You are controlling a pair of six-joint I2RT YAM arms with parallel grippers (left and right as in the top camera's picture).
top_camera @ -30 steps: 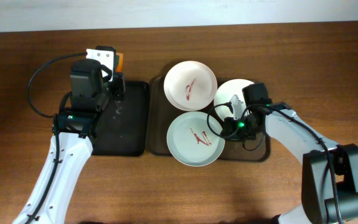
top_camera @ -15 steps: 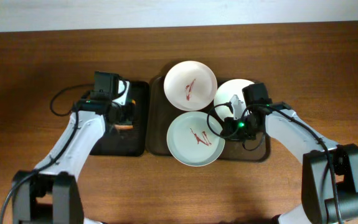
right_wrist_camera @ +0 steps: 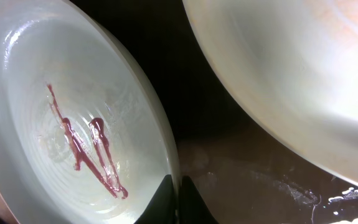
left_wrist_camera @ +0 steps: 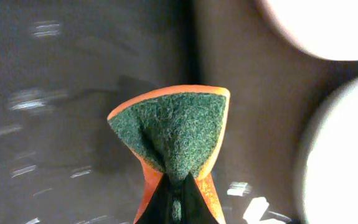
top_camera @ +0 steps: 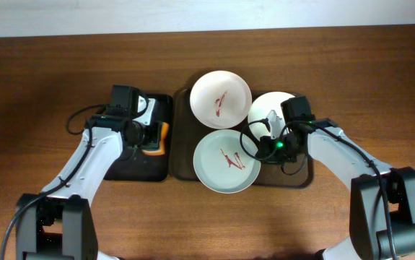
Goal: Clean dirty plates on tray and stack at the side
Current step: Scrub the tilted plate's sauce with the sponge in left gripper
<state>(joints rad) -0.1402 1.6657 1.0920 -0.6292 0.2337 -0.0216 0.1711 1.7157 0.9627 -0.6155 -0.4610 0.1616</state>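
Three white plates lie on the dark brown tray. The back plate and the front plate carry red sauce streaks. The right plate looks plain and is partly hidden by my right arm. My right gripper is shut on the front plate's right rim; the right wrist view shows the fingers pinching that rim. My left gripper is shut on an orange sponge with a green scouring face, held over the black tray's right edge.
The narrower black tray lies left of the brown tray, touching it. Bare wood tabletop spreads on both sides and in front. The right arm's cable loops over the brown tray's right part.
My left arm has swung down from the back of the black tray and carried the sponge to the right, toward the brown tray. The right arm and the plates have not moved.
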